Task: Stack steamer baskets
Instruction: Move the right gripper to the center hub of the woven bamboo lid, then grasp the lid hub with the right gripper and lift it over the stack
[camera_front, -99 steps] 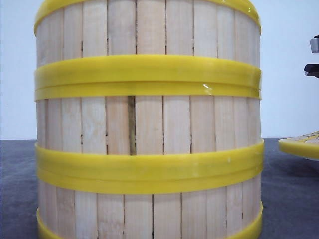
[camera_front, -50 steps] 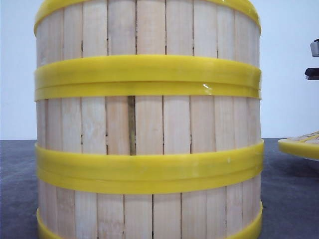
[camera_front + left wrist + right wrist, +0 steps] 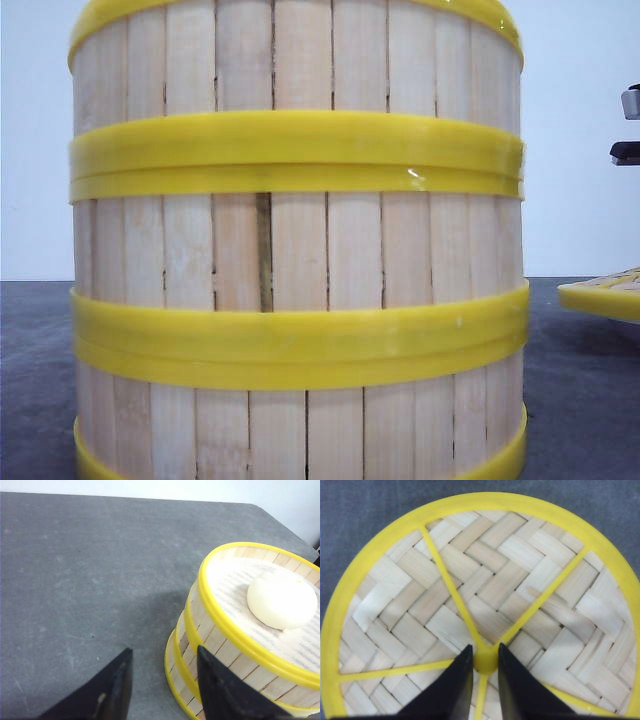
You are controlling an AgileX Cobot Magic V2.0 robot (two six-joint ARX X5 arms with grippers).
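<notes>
Three baskets [image 3: 297, 250] fill the frame's centre already stacked, so the right gripper [image 3: 484, 666] pinches the lid's [image 3: 485, 595] knob to cap them while the left gripper [image 3: 162, 687] idles wide.

The steamer baskets [image 3: 300, 250] filling the front view show pale vertical wooden slats crossed by thick yellow bands. On the topmost lies a white mesh liner [image 3: 240, 592] under a cream-white bun [image 3: 281, 600]. The lid [image 3: 485, 580] is pale herringbone weave with a yellow rim and spokes. The bench [image 3: 90, 570] is mottled dark grey; both claws are black.
</notes>
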